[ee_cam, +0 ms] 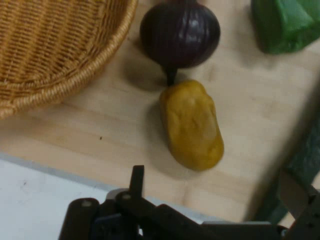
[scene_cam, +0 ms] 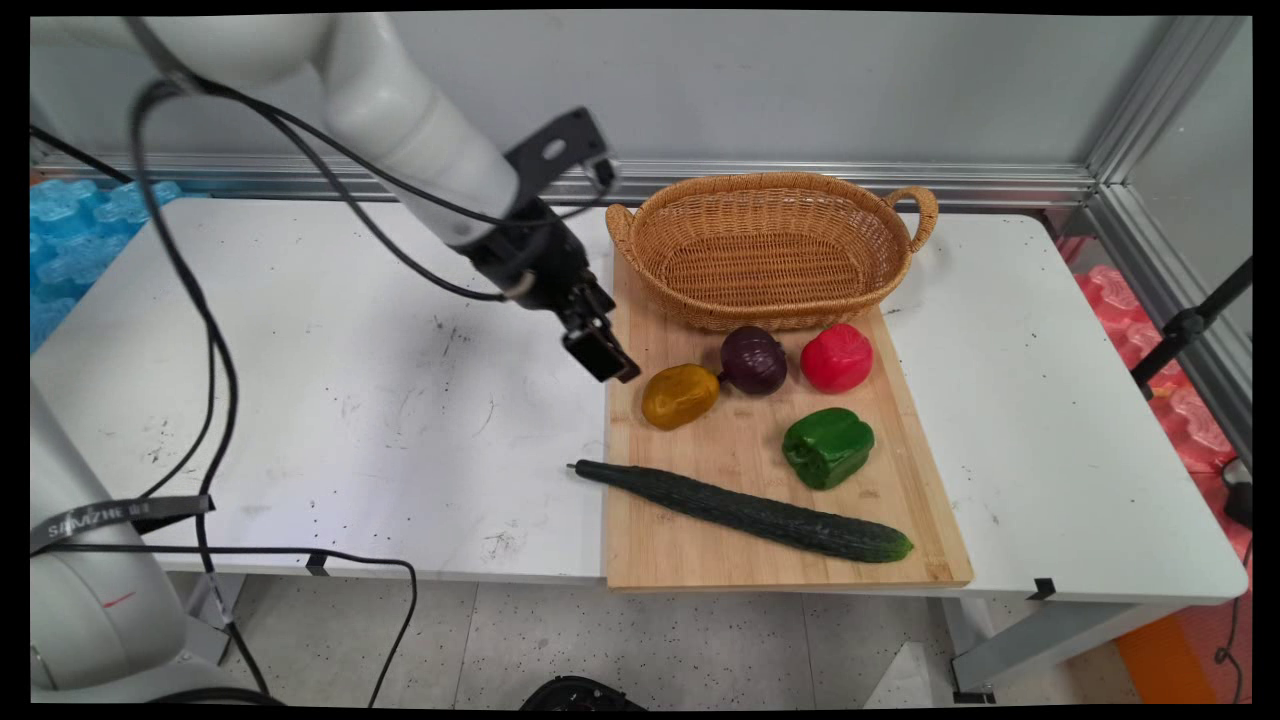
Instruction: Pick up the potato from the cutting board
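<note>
A black claw (scene_cam: 605, 357), its two fingers spread apart and holding nothing, hangs above the left edge of a wooden cutting board (scene_cam: 700, 555) on a white counter (scene_cam: 350, 400), nearest a yellow potato (scene_cam: 680, 396) whose end touches a purple onion (scene_cam: 754, 360) beside a wicker basket (scene_cam: 770, 190).

Green pepper (ee_cam: 285, 25) seemingly cut off at edge.
</note>
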Motion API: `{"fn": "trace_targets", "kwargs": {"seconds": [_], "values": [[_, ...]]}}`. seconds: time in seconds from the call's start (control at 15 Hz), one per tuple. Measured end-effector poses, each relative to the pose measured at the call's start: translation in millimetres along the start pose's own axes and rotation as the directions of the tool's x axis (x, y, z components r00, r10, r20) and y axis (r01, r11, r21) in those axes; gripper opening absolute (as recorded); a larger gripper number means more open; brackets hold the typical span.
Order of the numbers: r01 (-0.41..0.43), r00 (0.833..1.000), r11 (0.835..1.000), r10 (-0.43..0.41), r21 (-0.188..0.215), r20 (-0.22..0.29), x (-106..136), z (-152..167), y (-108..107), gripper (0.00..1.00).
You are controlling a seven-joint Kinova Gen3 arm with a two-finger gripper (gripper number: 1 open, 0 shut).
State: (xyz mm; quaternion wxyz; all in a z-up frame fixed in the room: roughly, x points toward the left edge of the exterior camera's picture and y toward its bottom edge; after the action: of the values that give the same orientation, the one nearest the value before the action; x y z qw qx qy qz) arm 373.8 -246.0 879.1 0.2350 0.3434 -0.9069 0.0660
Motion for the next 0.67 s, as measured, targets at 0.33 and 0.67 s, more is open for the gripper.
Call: {"fn": "trace_targets", "kwargs": {"seconds": [0.33, 0.67], "values": [[0.052, 0.999, 0.998, -0.052, 0.026, 0.016, 13.1, 36.0, 5.0, 1.00], [0.098, 0.994, 0.994, -0.100, 0.049, 0.042, 24.0, 70.3, 8.8, 1.00]]}}
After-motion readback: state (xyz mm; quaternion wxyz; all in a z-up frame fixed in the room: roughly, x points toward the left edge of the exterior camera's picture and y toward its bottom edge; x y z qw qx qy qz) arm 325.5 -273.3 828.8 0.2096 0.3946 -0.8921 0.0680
